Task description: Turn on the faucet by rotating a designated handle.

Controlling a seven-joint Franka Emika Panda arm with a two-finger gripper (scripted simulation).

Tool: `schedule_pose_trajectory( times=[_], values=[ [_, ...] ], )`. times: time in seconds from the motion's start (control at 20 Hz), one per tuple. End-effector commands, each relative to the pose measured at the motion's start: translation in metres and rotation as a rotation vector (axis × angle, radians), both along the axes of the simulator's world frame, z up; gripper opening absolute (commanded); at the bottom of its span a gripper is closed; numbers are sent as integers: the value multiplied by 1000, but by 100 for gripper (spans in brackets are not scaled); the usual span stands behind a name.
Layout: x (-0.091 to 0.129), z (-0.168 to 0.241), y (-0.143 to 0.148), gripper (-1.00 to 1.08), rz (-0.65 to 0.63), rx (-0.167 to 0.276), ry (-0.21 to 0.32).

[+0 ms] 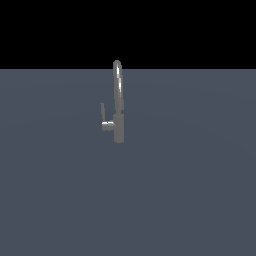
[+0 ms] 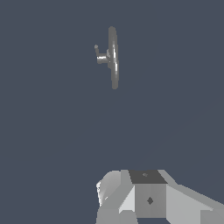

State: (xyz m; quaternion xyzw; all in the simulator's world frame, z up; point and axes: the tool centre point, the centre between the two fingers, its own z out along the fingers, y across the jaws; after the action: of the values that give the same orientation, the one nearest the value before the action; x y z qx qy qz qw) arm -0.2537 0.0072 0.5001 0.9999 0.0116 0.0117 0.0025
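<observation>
Faucet stands upright on the flat grey-blue floor, roughly mid-frame in the exterior view, tall arched spout rising above a short cylindrical body. Handle sticks out of the body on a short stub toward the exterior view's left, its thin lever pointing up. No brand, label or readable writing anywhere. Wrist view shows the faucet from above, well apart from the arm's grey housing. Claw fingers not visible; can't tell how far open, or whether it holds anything.
</observation>
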Motion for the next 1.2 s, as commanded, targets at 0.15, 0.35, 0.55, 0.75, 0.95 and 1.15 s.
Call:
schedule_pose_trajectory(
  times=[0.15, 0.35, 0.55, 0.75, 0.95, 1.15],
  values=[
    [0, -1, -1, -100, -2, -2, 5],
    [2, -3, -3, -100, -5, -9, 23],
    [2, -4, -4, -100, -5, -10, 25],
    [2, 0, -2, -100, -20, -13, 11],
    [3, 10, 1, -100, -56, -20, -22],
    [4, 24, 8, -100, -112, -32, -72]
  ],
)
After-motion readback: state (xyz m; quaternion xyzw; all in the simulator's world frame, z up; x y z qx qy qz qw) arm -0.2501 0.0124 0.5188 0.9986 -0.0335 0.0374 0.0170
